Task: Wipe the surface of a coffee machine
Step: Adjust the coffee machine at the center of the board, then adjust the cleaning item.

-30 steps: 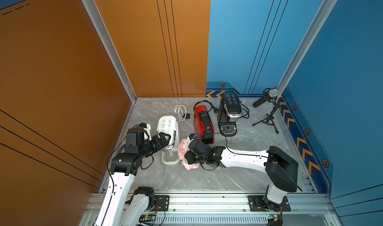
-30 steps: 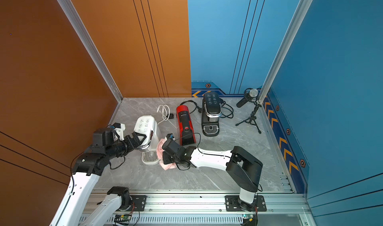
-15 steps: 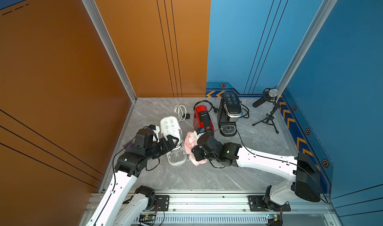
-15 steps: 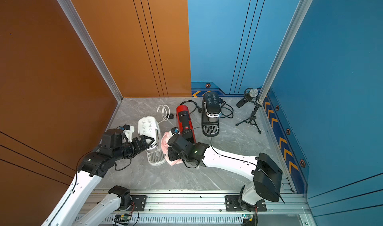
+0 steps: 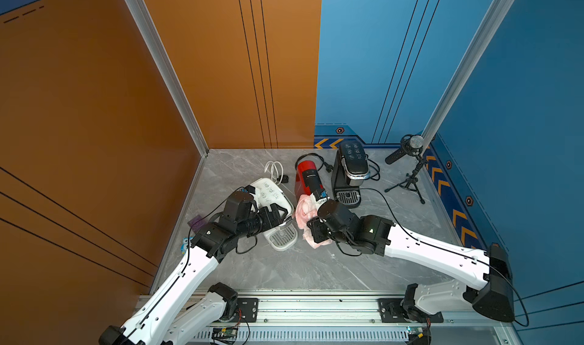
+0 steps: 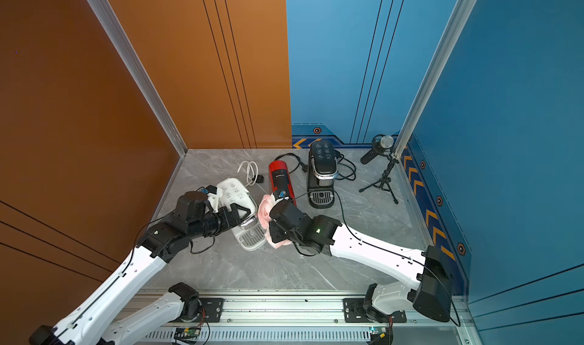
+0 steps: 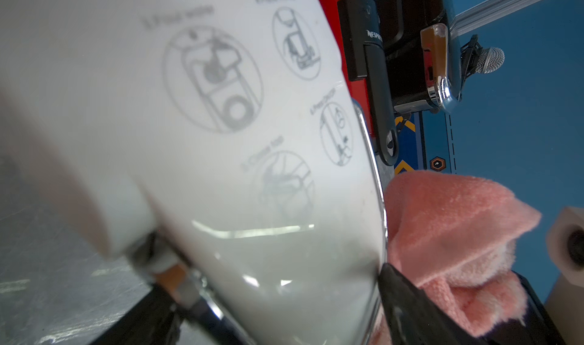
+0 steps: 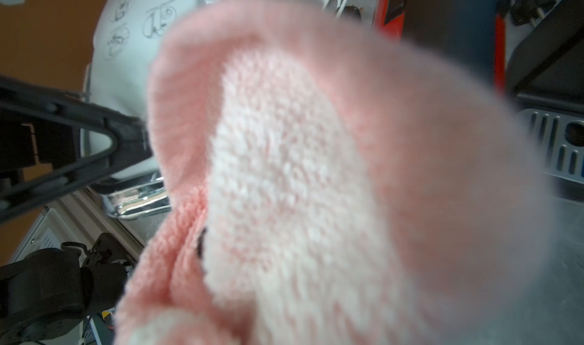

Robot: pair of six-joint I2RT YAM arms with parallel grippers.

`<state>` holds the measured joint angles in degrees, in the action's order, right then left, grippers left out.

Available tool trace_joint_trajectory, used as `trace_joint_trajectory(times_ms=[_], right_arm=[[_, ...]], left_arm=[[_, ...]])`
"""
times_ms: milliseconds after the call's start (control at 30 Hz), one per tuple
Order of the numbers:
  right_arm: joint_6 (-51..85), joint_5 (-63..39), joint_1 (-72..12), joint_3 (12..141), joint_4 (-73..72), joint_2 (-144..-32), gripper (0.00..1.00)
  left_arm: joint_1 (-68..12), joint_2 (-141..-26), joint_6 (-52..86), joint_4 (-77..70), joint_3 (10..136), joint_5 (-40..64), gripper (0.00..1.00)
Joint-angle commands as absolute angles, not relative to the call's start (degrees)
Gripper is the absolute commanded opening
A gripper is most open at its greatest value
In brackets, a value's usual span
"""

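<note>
The white coffee machine (image 5: 268, 191) (image 6: 234, 191) stands at the left of the marble floor, with printed diagrams on its top (image 7: 252, 138). My left gripper (image 5: 286, 215) (image 6: 249, 215) straddles its front with jaws wide, and a black finger (image 7: 407, 299) presses on its chrome edge. A fluffy pink cloth (image 5: 303, 210) (image 6: 265, 210) is bunched against the machine's right side. My right gripper (image 5: 309, 230) is shut on the cloth (image 8: 300, 169), which hides its fingers and fills the right wrist view.
A red coffee machine (image 5: 306, 176) stands right behind the cloth, with a black coffee machine (image 5: 352, 169) beside it. A microphone on a tripod (image 5: 410, 157) is at the back right. A white cable (image 5: 275, 169) lies behind the white machine. Walls close off the left, back and right.
Both arms moved to the right. The right gripper carried the cloth up and away from the front, alongside the white machine. The left gripper and the machine shifted slightly right.
</note>
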<state>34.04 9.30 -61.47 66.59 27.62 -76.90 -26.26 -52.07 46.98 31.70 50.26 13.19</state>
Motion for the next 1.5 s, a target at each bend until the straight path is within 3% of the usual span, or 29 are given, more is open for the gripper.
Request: trace_joint_trajectory(times_ms=[0, 200, 500, 667, 1000, 1100, 1167, 1300, 1333, 1467], right_arm=[[32.1, 10.4, -61.3, 68.4, 30.3, -74.3, 0.00], [29.2, 5.5, -59.9, 70.8, 33.4, -73.0, 0.00], [26.2, -28.4, -47.7, 72.4, 31.7, -72.8, 0.00], [29.8, -40.0, -46.5, 72.7, 23.4, -74.5, 0.00], [36.1, -49.2, -48.8, 75.4, 11.0, -80.5, 0.00], [38.6, -50.9, -49.2, 74.3, 6.9, -80.9, 0.00], [41.7, -52.6, -49.9, 73.1, 1.9, -81.3, 0.00], [42.3, -52.5, -51.4, 72.8, 0.1, -81.7, 0.00], [42.5, -52.3, -51.5, 72.7, -0.3, -81.8, 0.00], [45.1, -52.9, -52.1, 72.1, -5.0, -82.3, 0.00]], left_arm=[[-27.0, -53.8, 45.5, 29.4, 52.2, 9.5, 0.93], [-27.0, -49.9, 45.9, 29.6, 49.7, 9.1, 0.94], [-25.6, -38.2, 42.7, 35.8, 53.0, 14.8, 0.98], [-27.3, -43.1, 42.1, 35.5, 58.7, 23.1, 0.99], [-36.2, -50.5, 41.3, 30.6, 64.0, 22.0, 0.99], [-36.2, -49.8, 42.6, 27.1, 62.6, 21.7, 0.90], [-36.3, -49.5, 43.9, 24.4, 61.5, 22.2, 0.74], [-36.4, -48.4, 46.1, 22.0, 59.9, 19.9, 0.32], [-36.3, -48.4, 46.8, 21.3, 59.7, 20.6, 0.27], [-36.8, -48.4, 47.6, 19.9, 59.4, 21.8, 0.28]])
